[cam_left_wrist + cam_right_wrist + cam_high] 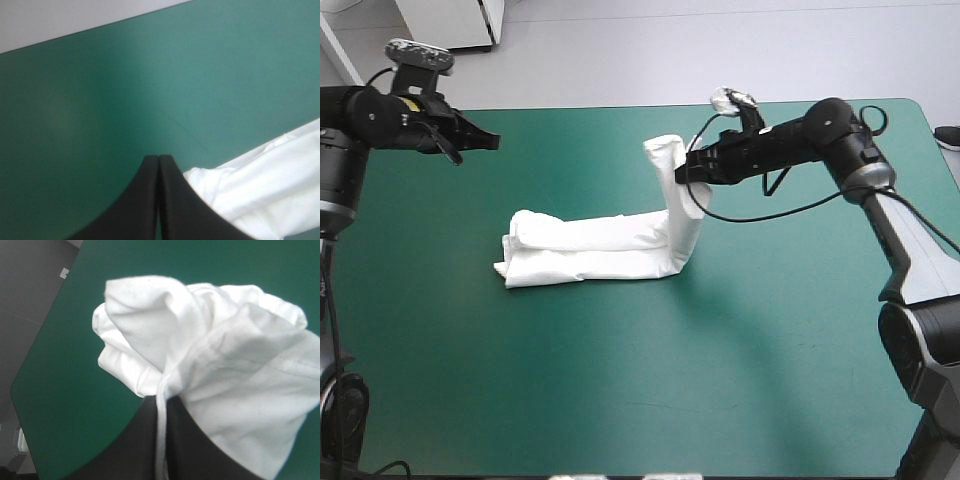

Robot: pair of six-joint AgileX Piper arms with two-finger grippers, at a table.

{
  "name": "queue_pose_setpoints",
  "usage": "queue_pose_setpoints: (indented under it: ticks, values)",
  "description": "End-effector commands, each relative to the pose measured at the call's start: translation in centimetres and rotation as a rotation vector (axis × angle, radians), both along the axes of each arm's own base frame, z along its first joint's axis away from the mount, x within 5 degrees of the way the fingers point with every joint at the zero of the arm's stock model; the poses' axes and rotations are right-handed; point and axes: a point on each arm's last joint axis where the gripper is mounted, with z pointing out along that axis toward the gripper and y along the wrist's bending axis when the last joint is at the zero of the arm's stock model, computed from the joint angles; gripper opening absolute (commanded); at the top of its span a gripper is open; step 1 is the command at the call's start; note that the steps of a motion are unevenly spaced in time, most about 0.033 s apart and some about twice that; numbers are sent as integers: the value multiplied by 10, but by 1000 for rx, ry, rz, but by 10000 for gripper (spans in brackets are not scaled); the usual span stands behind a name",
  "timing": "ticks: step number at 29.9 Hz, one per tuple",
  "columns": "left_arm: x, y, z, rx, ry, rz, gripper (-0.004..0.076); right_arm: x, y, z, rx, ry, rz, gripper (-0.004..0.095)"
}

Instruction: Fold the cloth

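Note:
The white T-shirt [590, 248] lies as a long folded strip across the middle of the teal-green table. Its right end is lifted upright, and my right gripper [684, 172] is shut on the T-shirt near that raised end. In the right wrist view the cloth [220, 370] bunches over the black fingers [145, 440], a thin fold pinched between them. My left gripper [492, 141] hovers shut and empty above the table's far left, apart from the cloth. From the left wrist, its fingers [158, 161] meet in an arch, with the strip's end [260, 185] beside them.
Bare teal-green cover [650, 400] stretches in front of the strip and to both sides. The table's far edge [620, 106] runs behind both grippers. In the left wrist view the table edge [90, 31] crosses ahead of the gripper.

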Motion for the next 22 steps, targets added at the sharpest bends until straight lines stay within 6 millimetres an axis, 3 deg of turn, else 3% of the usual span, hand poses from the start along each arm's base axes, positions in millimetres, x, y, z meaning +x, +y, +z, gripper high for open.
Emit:
queue_pose_setpoints:
  ticks: [1,8,15,19,22]
  values:
    - [-33,8,44,-35,-187,28,-9,-19,30,41,109,-136,9,-13]
    - [-54,10,58,-34,-229,32,-9,-15,95,19,116,-111,134,-13]
    - [-61,11,61,-33,-232,31,-9,-13,160,-1,141,-111,249,-13]
    - [-62,11,61,-33,-229,30,-9,-12,183,-8,151,-133,305,-10]
    - [-62,11,61,-32,-222,30,-9,-12,190,-10,148,-150,356,34]
